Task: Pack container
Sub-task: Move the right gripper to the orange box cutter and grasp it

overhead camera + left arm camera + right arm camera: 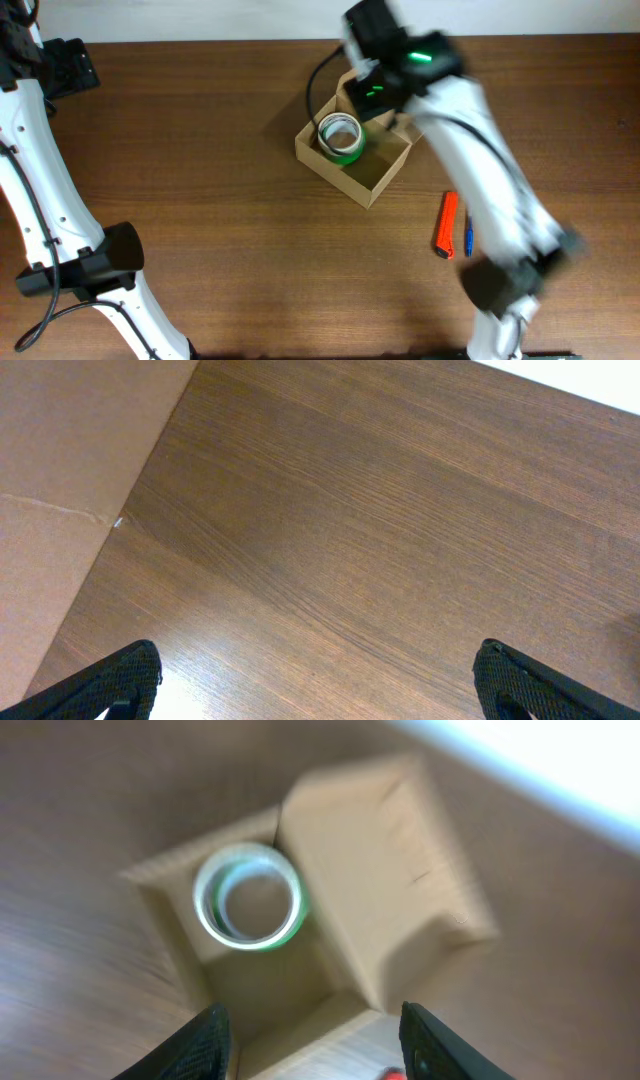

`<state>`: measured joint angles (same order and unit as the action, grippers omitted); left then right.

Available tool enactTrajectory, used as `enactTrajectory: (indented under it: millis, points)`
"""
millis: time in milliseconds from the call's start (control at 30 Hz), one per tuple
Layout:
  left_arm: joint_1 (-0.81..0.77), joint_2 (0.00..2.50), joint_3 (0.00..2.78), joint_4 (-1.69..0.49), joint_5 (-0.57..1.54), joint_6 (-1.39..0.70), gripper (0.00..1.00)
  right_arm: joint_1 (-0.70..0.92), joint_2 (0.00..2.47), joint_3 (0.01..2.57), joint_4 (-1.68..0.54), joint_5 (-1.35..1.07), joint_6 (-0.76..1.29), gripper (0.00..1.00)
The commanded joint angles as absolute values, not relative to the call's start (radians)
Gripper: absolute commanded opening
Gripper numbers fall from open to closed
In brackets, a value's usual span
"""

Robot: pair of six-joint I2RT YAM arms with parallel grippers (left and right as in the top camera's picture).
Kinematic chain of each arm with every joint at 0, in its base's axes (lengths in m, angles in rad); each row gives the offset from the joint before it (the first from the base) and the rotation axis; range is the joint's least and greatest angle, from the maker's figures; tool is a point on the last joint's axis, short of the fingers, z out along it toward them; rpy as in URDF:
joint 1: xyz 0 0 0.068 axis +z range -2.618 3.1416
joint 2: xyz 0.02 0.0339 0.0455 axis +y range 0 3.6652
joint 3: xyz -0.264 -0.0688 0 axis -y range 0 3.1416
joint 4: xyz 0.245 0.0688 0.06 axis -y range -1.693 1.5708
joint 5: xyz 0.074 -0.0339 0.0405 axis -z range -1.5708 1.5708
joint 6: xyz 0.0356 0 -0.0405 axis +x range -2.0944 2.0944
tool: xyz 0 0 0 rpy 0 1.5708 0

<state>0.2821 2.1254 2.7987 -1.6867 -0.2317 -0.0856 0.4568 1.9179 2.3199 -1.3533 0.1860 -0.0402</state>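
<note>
The container (387,172), a small tan cardboard box, stands open at mid-table with its flap lid (385,870) folded back on the far side. A tape roll with a green edge (340,138) lies flat in the box's left end, and it shows again in the right wrist view as the roll (212,905). My right gripper (315,1040) hovers open above the box with nothing between its fingers; overhead it (378,98) is blurred by motion. At the far left, my left gripper (320,685) is wide open over bare wood, holding nothing.
A red utility knife and a blue pen (467,241) lie side by side to the right of the box, close to the right arm's forearm. The left arm's base and cable stand at the front left (95,265).
</note>
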Motion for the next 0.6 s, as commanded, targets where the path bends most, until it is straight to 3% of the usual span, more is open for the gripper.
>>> enactTrajectory:
  millis: [0, 167, 267, 367, 567]
  points:
    - [0.286, 2.133, 2.795, -1.687, -0.224, -0.074, 1.00, 0.416, 1.687, 2.343, -1.362, 0.318, -0.023, 0.56]
    - [0.286, 2.133, 2.795, -1.687, -0.224, -0.074, 1.00, 0.238, 1.456, 2.251, -1.357, 0.398, 0.041, 0.56]
    - [0.286, 2.133, 2.795, -1.687, -0.224, -0.074, 1.00, 0.084, 1.348, 2.116, -1.361, 0.393, 0.076, 0.61]
    - [0.286, 2.133, 2.795, -1.687, -0.224, -0.074, 1.00, -0.063, 1.287, 1.903, -1.395, 0.266, 0.141, 0.62]
    - [0.286, 2.133, 2.795, -1.687, -0.224, -0.074, 1.00, -0.118, 1.335, 1.495, -1.354, 0.087, 0.226, 0.70]
